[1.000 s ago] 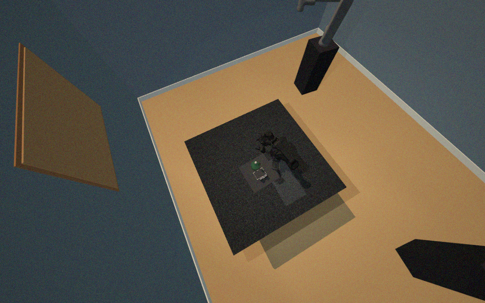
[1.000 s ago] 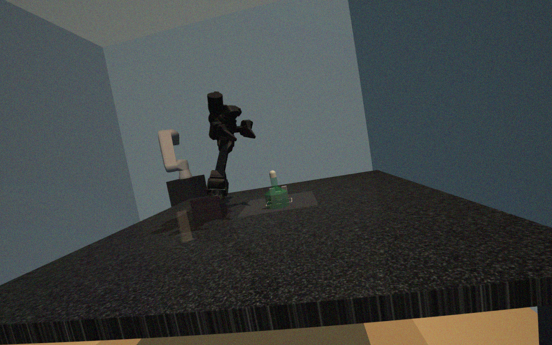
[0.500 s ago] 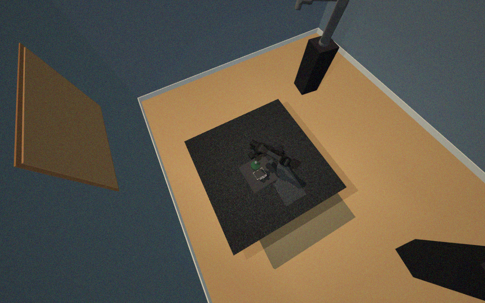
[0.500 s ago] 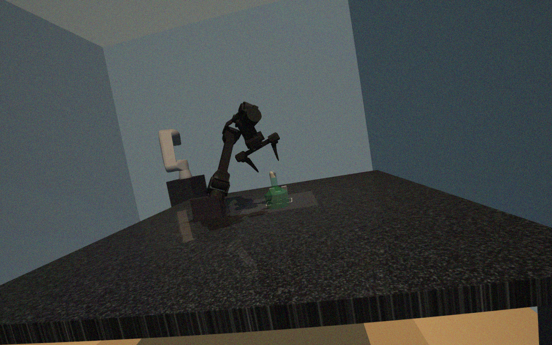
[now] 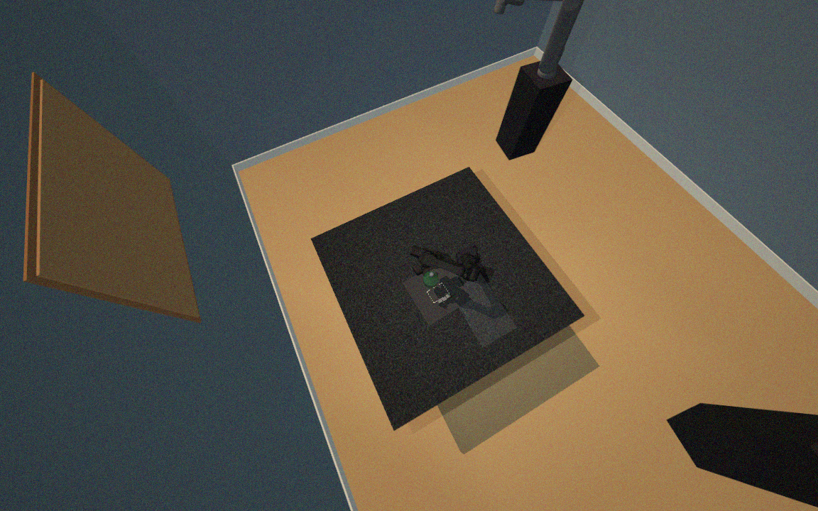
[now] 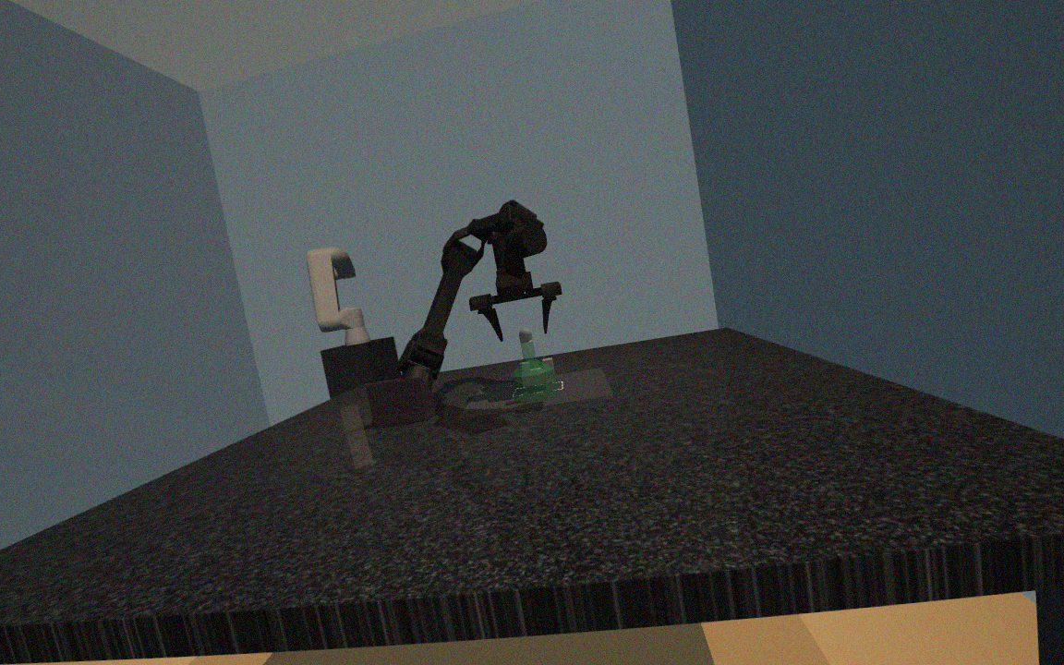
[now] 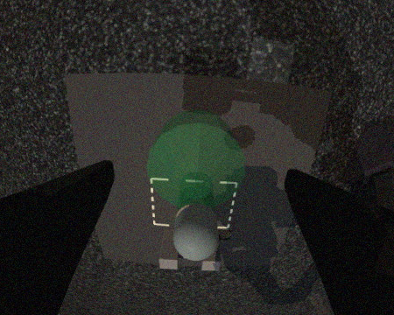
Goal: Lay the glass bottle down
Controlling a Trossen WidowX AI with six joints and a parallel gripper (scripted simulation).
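Note:
The green glass bottle stands upright with a pale cap, over the far edge of the dashed outline in the wrist view. The grey U-shaped rest stands just beyond the outline's other end; its two prong tops show in the wrist view, and the cap and neck hide part of it. My gripper points down, open and empty. Its fingertips are near the height of the cap, one on each side in the exterior view, with no contact visible.
A thin grey-brown mat lies under the bottle and outline on the dark speckled table. A pale curved object on a dark block stands behind my arm's base. My arm's shadow falls across the mat.

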